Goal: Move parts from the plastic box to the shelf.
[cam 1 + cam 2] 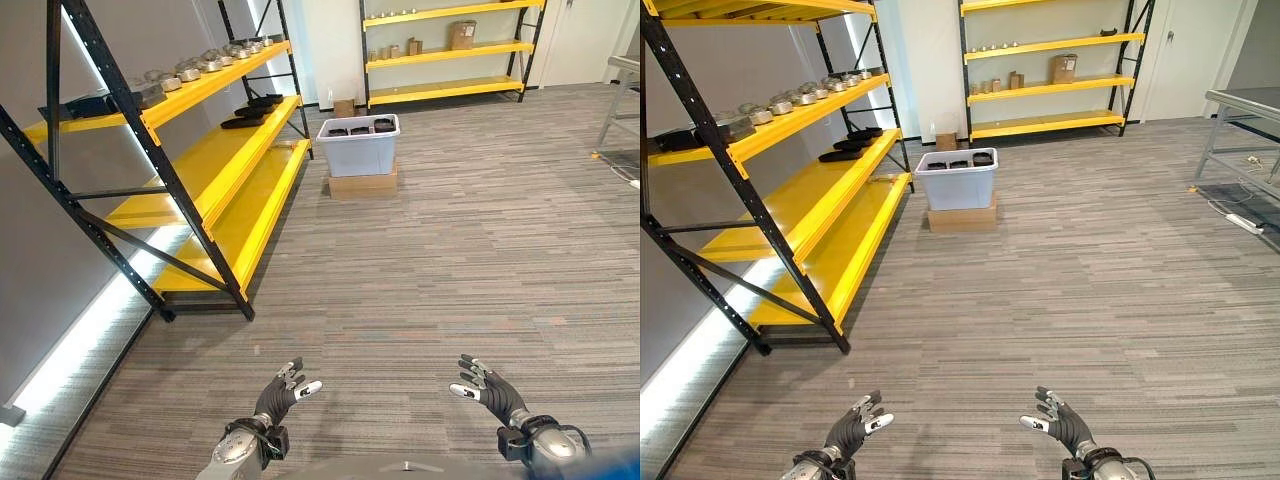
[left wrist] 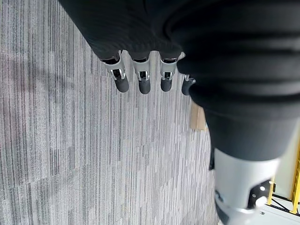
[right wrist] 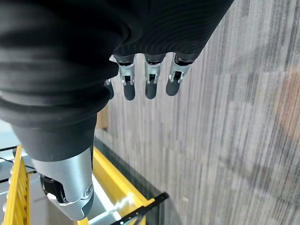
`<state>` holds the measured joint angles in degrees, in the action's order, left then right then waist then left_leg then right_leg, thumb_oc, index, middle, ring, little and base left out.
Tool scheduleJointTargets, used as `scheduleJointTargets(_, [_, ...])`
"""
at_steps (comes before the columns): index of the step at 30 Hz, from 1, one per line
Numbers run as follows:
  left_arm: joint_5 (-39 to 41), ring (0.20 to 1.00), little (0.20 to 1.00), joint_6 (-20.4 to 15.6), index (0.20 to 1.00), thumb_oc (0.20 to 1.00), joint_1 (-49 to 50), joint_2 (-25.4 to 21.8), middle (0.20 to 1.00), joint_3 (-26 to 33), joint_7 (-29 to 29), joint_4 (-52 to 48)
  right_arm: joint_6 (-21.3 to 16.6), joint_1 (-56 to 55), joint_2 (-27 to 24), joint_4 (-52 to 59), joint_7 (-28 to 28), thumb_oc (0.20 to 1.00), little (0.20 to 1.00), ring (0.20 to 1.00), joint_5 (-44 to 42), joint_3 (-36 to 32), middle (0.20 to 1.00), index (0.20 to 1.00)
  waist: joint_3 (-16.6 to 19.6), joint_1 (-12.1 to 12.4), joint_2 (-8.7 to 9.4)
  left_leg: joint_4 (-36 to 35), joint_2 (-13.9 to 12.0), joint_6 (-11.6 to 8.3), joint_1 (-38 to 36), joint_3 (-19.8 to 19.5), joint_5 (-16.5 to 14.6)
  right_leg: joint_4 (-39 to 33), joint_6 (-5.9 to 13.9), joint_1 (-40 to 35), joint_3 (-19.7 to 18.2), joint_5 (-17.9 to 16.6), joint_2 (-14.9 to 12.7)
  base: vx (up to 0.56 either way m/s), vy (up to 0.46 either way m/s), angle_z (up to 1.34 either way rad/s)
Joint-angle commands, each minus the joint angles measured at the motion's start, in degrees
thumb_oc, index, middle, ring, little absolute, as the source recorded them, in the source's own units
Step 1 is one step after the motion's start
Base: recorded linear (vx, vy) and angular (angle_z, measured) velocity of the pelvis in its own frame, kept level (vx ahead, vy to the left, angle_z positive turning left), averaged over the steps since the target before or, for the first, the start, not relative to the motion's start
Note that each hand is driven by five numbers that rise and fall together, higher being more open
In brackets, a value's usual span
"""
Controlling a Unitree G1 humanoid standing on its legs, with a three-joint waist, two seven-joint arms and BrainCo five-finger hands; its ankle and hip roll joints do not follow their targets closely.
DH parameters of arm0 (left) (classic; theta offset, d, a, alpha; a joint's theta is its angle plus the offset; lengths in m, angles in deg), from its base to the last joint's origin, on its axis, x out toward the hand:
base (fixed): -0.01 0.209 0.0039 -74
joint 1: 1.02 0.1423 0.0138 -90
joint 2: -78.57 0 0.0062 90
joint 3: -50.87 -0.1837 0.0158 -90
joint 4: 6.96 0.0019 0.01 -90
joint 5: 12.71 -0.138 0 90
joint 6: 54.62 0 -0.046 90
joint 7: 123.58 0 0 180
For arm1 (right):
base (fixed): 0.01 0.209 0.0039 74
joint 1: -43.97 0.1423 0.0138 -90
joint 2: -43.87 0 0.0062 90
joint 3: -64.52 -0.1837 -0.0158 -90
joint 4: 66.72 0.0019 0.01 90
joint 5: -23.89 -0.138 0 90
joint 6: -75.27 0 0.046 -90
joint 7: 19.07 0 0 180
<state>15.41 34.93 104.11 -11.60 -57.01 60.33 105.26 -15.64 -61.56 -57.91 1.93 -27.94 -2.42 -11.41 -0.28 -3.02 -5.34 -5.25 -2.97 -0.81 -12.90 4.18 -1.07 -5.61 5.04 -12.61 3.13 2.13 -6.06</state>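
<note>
Step in hand, by my reading: approach the plastic box [image 1: 358, 143], which sits on a cardboard base well ahead beside the yellow shelf [image 1: 215, 165], dark parts [image 1: 384, 125] inside. Advise squaring up before reaching. Left robot hand [image 1: 283, 391] and right robot hand [image 1: 484, 387] hang low over carpet, fingers relaxed, holding nothing.

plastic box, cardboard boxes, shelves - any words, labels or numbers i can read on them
No readable text anywhere.
Plastic box: no label shows.
Cardboard box under it: plain, no print shows.
Cardboard boxes on the far shelf: too small to read any print.
Near shelf: no signs or numbers show.
</note>
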Motion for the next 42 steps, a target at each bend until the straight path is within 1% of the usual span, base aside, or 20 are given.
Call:
scheduleJointTargets(1, [1.55,1.000,1.000,-2.65,1.000,1.000,-0.72,-1.98,1.000,1.76,1.06,-0.82,-2.27,2.20,-0.20,1.29,-0.76,1.000,1.000,1.000,-0.53,-0.02,1.000,1.000,1.74,-0.33,4.64,2.11,-1.70,-1.88,5.69,-2.27,-0.85,1.59,0.83,1.36,2.31,0.84,-2.36,0.00,0.000,0.00])
scheduleJointTargets(6, [1.36,1.000,1.000,-2.65,1.000,1.000,-0.32,-1.75,1.000,2.16,0.79,-0.63,-2.16,1.94,0.00,1.59,-0.72,1.000,1.000,1.000,-0.57,-0.11,1.000,1.000,1.82,-0.30,4.71,2.13,-1.66,-1.81,5.57,-2.15,-1.02,1.48,0.83,1.33,1.90,0.78,-2.45,0.00,0.000,0.00])
scheduleJointTargets(27, [1.13,1.000,1.000,-2.50,1.000,1.000,-0.22,-1.96,1.000,2.01,0.88,-0.87,-1.95,1.28,0.14,1.91,-1.15,1.000,1.000,1.000,0.26,0.21,1.000,1.000,1.83,-0.38,4.60,1.75,-1.21,-1.55,5.23,-2.95,-1.25,1.04,0.92,0.79,2.20,0.83,-2.73,0.00,0.000,0.00])
scheduleJointTargets(31, [0.50,1.000,1.000,-2.57,1.000,1.000,-0.37,-1.79,1.000,2.54,0.07,-1.21,-1.80,1.84,0.18,1.60,-0.33,1.000,1.000,1.000,0.54,-0.03,1.000,1.000,1.23,-0.37,4.65,3.85,-0.90,-1.10,6.62,-3.32,-2.22,1.55,0.91,1.64,1.37,0.74,-3.10,0.00,0.009,0.00])
scheduleJointTargets(32, [0.26,1.000,1.000,-2.57,1.000,1.000,-0.61,-1.87,1.000,2.53,0.03,-1.19,-1.86,2.07,-0.06,1.92,0.11,1.000,1.000,1.000,1.81,-0.07,1.000,1.000,1.02,-0.33,4.68,4.55,-0.88,-1.04,7.11,-3.44,-2.39,1.53,0.90,1.73,1.15,0.68,-3.18,-0.01,0.033,0.00])
scheduleJointTargets(33, [0.15,1.000,1.000,-2.86,1.000,1.000,-1.03,-1.92,1.000,2.44,-0.15,-1.83,-2.32,2.72,-0.25,2.39,0.48,1.000,1.000,1.000,1.83,-0.07,1.000,1.000,0.52,-0.22,4.65,6.26,-0.56,-0.86,8.51,-3.75,-3.00,1.48,0.96,2.22,0.93,0.45,-3.48,-0.01,0.070,-0.01])
scheduleJointTargets(34, [0.61,1.000,1.000,-2.86,1.000,1.000,-1.38,-2.08,1.000,2.25,-0.21,-2.14,-1.98,3.43,0.21,1.33,0.35,1.000,1.000,1.000,0.21,-0.02,1.000,1.000,0.19,-0.03,4.68,7.27,-0.04,-0.58,9.38,-3.67,-3.57,1.51,1.18,2.67,0.91,0.24,-3.94,-0.01,0.084,-0.02])
scheduleJointTargets(35, [0.85,1.000,1.000,-2.89,1.000,1.000,-1.43,-2.20,1.000,2.44,-0.30,-2.10,-1.94,3.63,0.17,1.46,0.25,1.000,1.000,1.000,0.62,0.32,1.000,1.000,0.07,0.14,4.73,7.97,0.30,-0.33,9.88,-3.52,-4.01,1.64,1.45,2.99,0.86,0.17,-4.32,0.01,0.093,-0.03])
scheduleJointTargets(37, [1.39,1.000,1.000,-3.33,1.000,1.000,-1.41,-2.11,1.000,3.02,-0.84,-2.36,-2.11,4.17,0.31,1.45,0.37,1.000,1.000,1.000,1.11,0.78,1.000,1.000,-0.08,0.56,4.83,9.42,1.20,0.38,10.97,-3.50,-5.05,2.85,1.92,3.87,0.53,0.30,-5.31,0.02,0.115,0.00])
scheduleJointTargets(38, [1.66,1.000,1.000,-3.68,1.000,1.000,-1.60,-2.10,1.000,3.33,-1.22,-3.03,-2.11,4.41,0.77,1.50,0.53,1.000,1.000,1.000,0.76,0.90,1.000,1.000,-0.10,0.60,4.92,10.22,2.05,1.09,11.71,-3.55,-5.71,5.44,2.25,5.12,0.12,0.89,-6.15,0.02,0.114,0.00])
scheduleJointTargets(39, [1.66,1.000,1.000,-3.67,1.000,1.000,-1.60,-2.11,1.000,3.34,-1.22,-3.04,-2.12,4.42,0.78,1.49,0.53,1.000,1.000,1.000,0.76,0.91,1.000,1.000,-0.04,0.61,4.94,10.28,2.07,1.11,11.82,-3.53,-5.74,5.59,2.27,5.28,0.08,0.97,-6.18,0.03,0.156,-0.04])
scheduleJointTargets(41, [1.53,1.000,1.000,-3.95,1.000,1.000,-1.66,-2.55,1.000,3.79,-1.48,-4.37,-2.15,4.69,1.50,1.42,0.86,1.000,1.000,1.000,0.93,1.17,1.000,1.000,-0.61,0.49,5.10,11.05,3.53,2.43,12.05,-3.90,-6.76,11.63,2.96,8.10,-0.73,2.14,-7.49,0.04,0.206,0.03])
scheduleJointTargets(42, [1.36,1.000,1.000,-4.04,1.000,1.000,-1.82,-2.74,1.000,3.79,-1.62,-4.85,-2.19,4.81,1.87,1.32,0.93,1.000,1.000,1.000,0.81,1.18,1.000,1.000,-0.96,0.37,5.07,11.35,4.09,2.99,12.12,-4.07,-6.94,14.60,3.27,9.61,-1.11,2.17,-7.94,0.03,0.245,-0.02])
